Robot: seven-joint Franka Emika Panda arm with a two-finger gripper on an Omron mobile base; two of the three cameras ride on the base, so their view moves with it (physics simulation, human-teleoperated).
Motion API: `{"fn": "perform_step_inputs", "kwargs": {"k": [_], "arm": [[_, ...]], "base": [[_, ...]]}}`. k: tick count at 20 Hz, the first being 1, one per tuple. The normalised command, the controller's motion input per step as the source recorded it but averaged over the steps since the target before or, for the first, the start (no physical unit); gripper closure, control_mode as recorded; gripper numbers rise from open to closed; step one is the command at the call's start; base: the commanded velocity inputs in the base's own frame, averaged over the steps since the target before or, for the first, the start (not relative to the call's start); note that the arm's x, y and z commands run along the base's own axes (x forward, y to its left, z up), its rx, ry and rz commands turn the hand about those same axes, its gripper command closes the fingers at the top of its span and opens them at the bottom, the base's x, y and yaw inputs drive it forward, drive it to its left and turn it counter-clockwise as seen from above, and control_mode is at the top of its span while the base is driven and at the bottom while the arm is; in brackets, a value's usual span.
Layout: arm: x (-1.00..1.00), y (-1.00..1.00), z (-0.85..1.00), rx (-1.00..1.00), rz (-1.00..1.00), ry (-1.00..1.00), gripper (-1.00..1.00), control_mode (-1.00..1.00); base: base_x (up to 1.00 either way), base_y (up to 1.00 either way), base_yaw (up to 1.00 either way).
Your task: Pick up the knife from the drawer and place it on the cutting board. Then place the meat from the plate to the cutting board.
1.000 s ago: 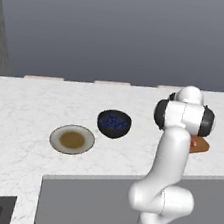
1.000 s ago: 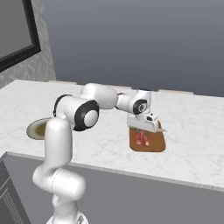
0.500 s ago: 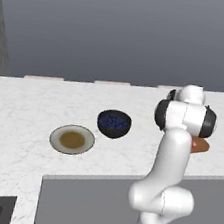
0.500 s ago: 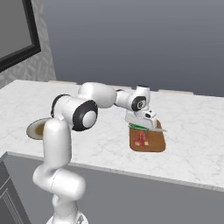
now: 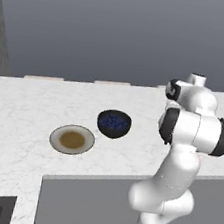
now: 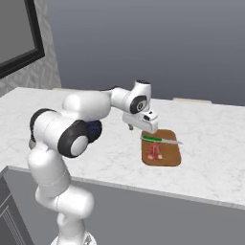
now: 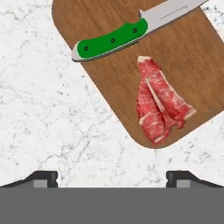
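The reddish-brown cutting board (image 7: 192,65) lies on the marble counter with both items on it. The green-handled knife (image 7: 111,40) rests across its far end, blade pointing away to the right. Beside the knife lies the red-pink meat (image 7: 159,105). My gripper (image 7: 112,178) is open and holds nothing, its tips hovering over bare counter short of the board. From the right base, the gripper (image 6: 140,128) hangs just left of and above the cutting board (image 6: 172,153), knife (image 6: 158,139) and meat (image 6: 154,151). The beige plate (image 5: 72,139) has nothing on it. The drawer is out of view.
A dark blue bowl (image 5: 114,123) stands right of the plate on the white marble counter (image 5: 24,106). The counter's front edge drops to grey cabinet fronts. A dark-framed window (image 6: 16,36) sits on the left wall.
The gripper opened and let go of the knife, which now rests on the board. The hand then rose and drew back to the left of the board.
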Motion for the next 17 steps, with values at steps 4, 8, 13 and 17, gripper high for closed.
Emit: {"fn": "perform_step_inputs", "kwargs": {"k": [4, 8, 13, 17], "arm": [[-0.71, 0.42, 0.69, 0.0, -0.1, -0.21, -1.0, -1.0], [-0.86, 0.23, 0.96, 0.0, -0.08, -0.27, -1.0, -1.0], [-0.96, 0.31, 0.87, 0.0, -0.07, -0.27, -1.0, -1.0], [-1.0, 0.36, 0.53, 0.0, -0.06, -0.16, -1.0, -1.0]], "base": [[0.0, 0.0, 0.0], [0.0, 0.0, 0.0], [0.0, 0.0, 0.0], [0.0, 0.0, 0.0]]}}
